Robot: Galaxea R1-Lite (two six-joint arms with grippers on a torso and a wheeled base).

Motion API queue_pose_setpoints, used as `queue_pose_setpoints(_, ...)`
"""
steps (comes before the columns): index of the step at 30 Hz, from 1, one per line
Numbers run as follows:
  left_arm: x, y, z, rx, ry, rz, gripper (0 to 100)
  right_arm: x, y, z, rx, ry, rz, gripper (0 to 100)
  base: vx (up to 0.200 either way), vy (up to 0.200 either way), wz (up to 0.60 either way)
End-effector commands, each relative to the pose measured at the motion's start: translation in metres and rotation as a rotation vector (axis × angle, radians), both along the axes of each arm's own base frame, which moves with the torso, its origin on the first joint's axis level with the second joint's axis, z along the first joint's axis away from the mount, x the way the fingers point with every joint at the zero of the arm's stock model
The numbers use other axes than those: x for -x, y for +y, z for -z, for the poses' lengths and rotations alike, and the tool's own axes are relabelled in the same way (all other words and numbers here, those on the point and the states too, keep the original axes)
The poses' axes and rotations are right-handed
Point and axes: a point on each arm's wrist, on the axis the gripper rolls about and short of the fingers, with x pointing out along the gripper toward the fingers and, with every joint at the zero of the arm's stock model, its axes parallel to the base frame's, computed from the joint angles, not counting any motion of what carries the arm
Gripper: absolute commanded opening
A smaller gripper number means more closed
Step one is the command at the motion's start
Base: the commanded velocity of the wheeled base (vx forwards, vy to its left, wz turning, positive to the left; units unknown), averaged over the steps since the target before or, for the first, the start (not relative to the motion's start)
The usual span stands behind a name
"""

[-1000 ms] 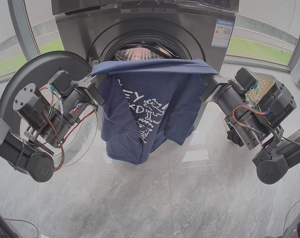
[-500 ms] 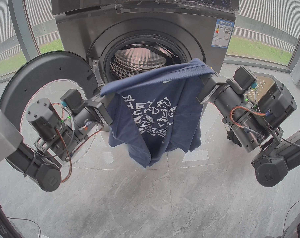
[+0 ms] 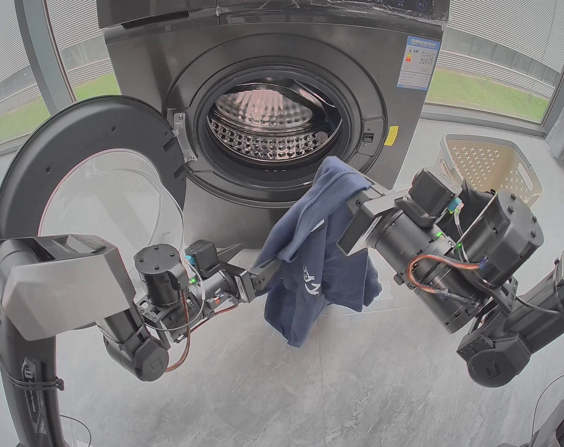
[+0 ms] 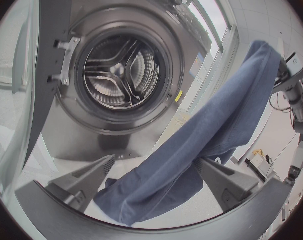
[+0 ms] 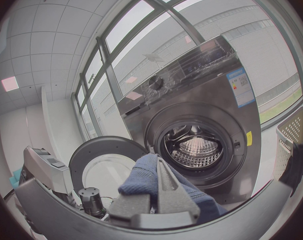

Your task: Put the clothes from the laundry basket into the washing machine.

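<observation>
The right gripper (image 3: 354, 197) is clamping the shirt (image 3: 322, 262) before the drum (image 3: 272, 119) for loading; the left gripper (image 4: 154, 159) is standing open, cloth between its jaws.

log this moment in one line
right gripper: shut on navy t-shirt | left gripper: open around t-shirt edge | washing machine door: open

A: Item 1, washing machine (image 3: 139, 63)?
B: Satin grey metal; drum (image 3: 266, 110) polished perforated steel; door (image 3: 77, 131) matt dark plastic, glossy clear pane.
A: Before the machine?
B: T-shirt (image 3: 322, 262), soft matt navy cloth; floor (image 3: 294, 392), glossy stone-look tile. Right of it, laundry basket (image 3: 487, 162), pierced beige plastic.
</observation>
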Motion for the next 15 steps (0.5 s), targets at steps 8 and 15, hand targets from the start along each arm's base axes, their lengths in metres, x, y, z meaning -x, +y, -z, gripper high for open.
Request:
queue_pose_setpoints(8, -0.004, -0.018, 0.05, -0.057, 0.094, 0.019, 100, -0.036, 0.037, 0.032, 0.047, 0.037, 0.014, 0, 0.0, 0.0, 0.0)
queue_pose_setpoints(15, -0.001, -0.021, 0.051, -0.062, 0.096, 0.004, 100, -0.049, 0.047, 0.033, 0.033, 0.025, 0.023, 0, 0.0, 0.0, 0.0)
